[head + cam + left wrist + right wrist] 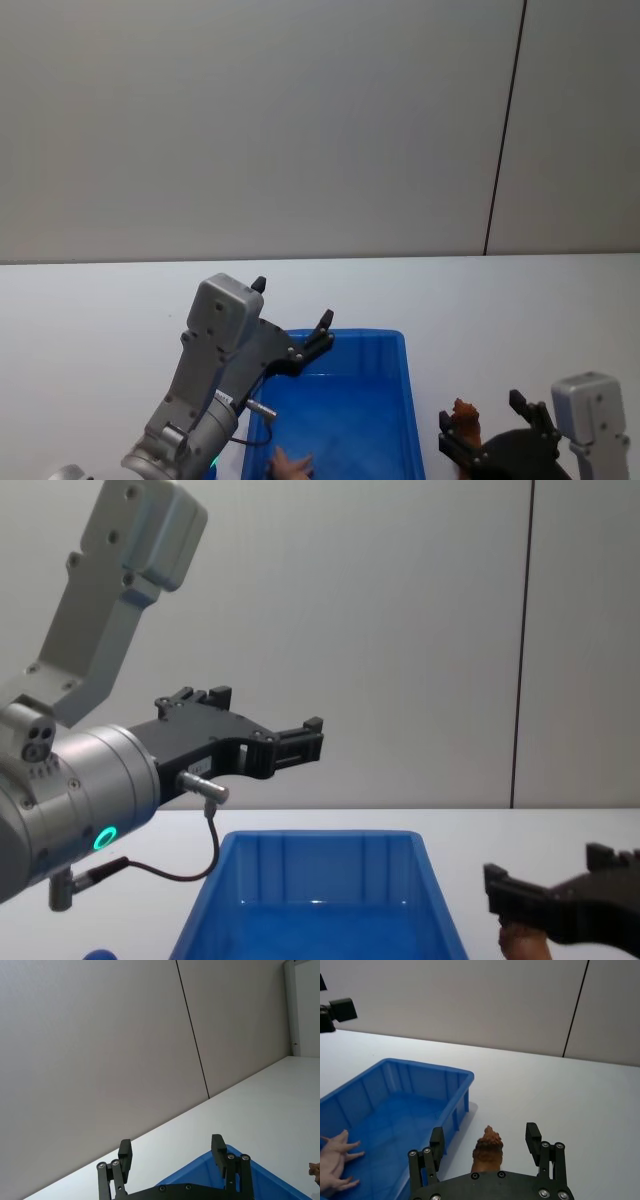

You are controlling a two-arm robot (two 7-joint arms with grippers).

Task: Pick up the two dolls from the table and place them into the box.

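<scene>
In the lower right of the head view, the right gripper [485,415] held its fingers spread either side of the brown doll [463,415], with gaps, just beside the blue box [400,380] on the white counter [520,310]. The left gripper [292,303], fingers released, hung above the box's upper-left corner.

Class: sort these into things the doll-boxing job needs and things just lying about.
Job: brown doll; box; table; right gripper, open astride the doll; left gripper, open above the box.
Lying about: pale toy inside box, perhaps a doll; wall.
</scene>
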